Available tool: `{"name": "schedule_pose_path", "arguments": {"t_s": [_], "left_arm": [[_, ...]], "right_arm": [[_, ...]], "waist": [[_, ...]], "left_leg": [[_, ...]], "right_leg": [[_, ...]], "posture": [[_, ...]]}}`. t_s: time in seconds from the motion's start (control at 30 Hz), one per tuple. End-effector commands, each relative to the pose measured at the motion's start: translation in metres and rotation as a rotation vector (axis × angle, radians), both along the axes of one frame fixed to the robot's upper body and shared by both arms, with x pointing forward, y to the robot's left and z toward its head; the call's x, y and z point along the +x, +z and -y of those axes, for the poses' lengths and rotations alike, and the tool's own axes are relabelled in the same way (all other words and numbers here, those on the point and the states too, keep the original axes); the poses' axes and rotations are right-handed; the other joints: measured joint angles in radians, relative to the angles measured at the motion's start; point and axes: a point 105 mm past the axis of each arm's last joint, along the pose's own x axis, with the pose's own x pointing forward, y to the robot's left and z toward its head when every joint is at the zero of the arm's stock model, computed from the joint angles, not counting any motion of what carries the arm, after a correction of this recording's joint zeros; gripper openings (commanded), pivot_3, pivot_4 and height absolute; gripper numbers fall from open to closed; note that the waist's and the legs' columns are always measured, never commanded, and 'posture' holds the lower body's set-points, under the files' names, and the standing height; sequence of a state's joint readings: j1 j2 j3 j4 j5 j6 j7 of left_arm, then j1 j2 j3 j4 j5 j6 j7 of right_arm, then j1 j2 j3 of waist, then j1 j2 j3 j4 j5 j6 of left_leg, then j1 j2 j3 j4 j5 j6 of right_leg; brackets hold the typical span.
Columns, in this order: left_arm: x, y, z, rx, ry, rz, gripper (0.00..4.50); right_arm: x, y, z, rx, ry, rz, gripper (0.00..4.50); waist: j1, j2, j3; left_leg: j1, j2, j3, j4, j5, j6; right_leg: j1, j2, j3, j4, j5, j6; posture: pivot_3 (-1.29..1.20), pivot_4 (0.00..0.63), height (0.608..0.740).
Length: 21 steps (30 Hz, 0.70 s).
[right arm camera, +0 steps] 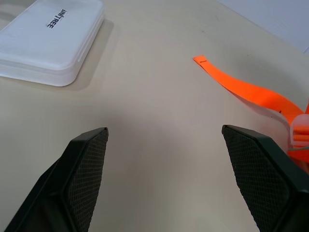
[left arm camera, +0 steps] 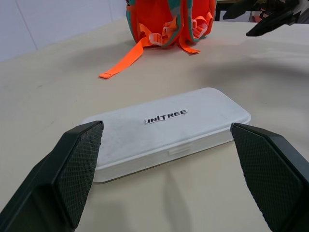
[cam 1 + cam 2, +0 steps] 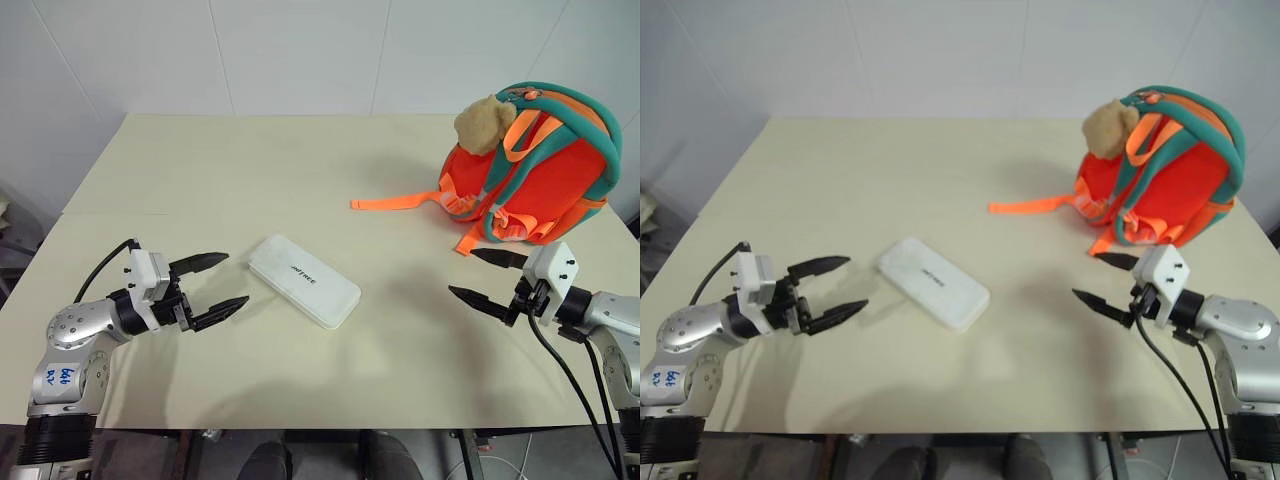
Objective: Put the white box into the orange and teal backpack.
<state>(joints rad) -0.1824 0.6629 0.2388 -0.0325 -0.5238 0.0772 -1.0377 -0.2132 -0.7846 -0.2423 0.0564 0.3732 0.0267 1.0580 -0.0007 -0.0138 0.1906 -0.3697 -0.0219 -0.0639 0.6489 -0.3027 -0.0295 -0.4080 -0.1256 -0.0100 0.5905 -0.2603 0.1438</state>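
Note:
The white box (image 3: 304,280) lies flat on the table near its middle, dark lettering on its lid (image 2: 166,117). The orange and teal backpack (image 3: 545,170) stands upright at the far right, a tan plush toy (image 3: 485,122) hanging at its top and an orange strap (image 3: 395,203) trailing toward the centre. My left gripper (image 3: 222,283) hovers open just left of the box, fingers pointing at it, nothing between them. My right gripper (image 3: 483,278) is open and empty in front of the backpack, to the right of the box (image 1: 53,34).
The cream table (image 3: 250,170) has open surface behind and in front of the box. Its front edge runs just below both arms. White walls stand behind the table. A loose strap end (image 1: 203,61) lies on the tabletop between box and backpack.

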Motion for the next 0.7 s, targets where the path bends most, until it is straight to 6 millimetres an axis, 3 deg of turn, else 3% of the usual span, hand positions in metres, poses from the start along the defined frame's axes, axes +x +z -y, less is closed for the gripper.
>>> {"name": "schedule_pose_path", "arguments": {"t_s": [0.03,0.27,0.33,0.5,0.7], "left_arm": [[-0.003,0.007,-0.001,0.016,0.006,0.038,4.5],[0.004,0.008,-0.007,0.029,0.034,0.051,4.5],[0.004,0.009,-0.013,0.038,0.031,0.054,4.5],[0.01,0.007,-0.035,0.064,0.087,0.062,2.99],[0.03,0.006,-0.046,0.091,0.116,0.054,1.06]], "right_arm": [[0.004,0.01,0.0,-0.008,0.005,0.035,4.49],[0.005,0.01,-0.019,0.025,0.053,0.012,4.49],[0.003,0.009,-0.032,0.048,0.079,-0.002,4.11],[-0.008,-0.001,-0.057,0.063,0.142,-0.034,2.52],[-0.02,-0.021,-0.073,0.078,0.137,-0.113,0.38]], "waist": [[0.0,0.0,0.0],[0.0,0.0,0.0],[0.0,0.0,0.0],[0.0,0.0,0.0],[0.01,0.0,0.0]], "left_leg": [[0.0,0.0,0.0,0.0,0.0,0.0],[0.0,0.0,0.0,0.0,0.0,0.0],[0.0,0.0,0.0,0.0,0.0,0.0],[0.0,0.001,0.0,0.0,0.0,0.0],[-0.001,0.001,0.0,0.0,0.0,0.0]], "right_leg": [[0.0,0.0,0.0,0.0,0.0,0.0],[0.0,0.0,0.0,0.0,0.0,0.0],[-0.001,0.0,0.0,0.0,0.0,0.0],[-0.001,0.001,0.0,0.0,0.0,0.0],[-0.001,0.001,0.0,0.0,0.0,0.0]], "posture": [[0.0,0.15,0.74],[0.0,0.15,0.74],[0.0,0.15,0.74],[0.0,0.15,0.74],[0.0,0.15,0.74]]}}
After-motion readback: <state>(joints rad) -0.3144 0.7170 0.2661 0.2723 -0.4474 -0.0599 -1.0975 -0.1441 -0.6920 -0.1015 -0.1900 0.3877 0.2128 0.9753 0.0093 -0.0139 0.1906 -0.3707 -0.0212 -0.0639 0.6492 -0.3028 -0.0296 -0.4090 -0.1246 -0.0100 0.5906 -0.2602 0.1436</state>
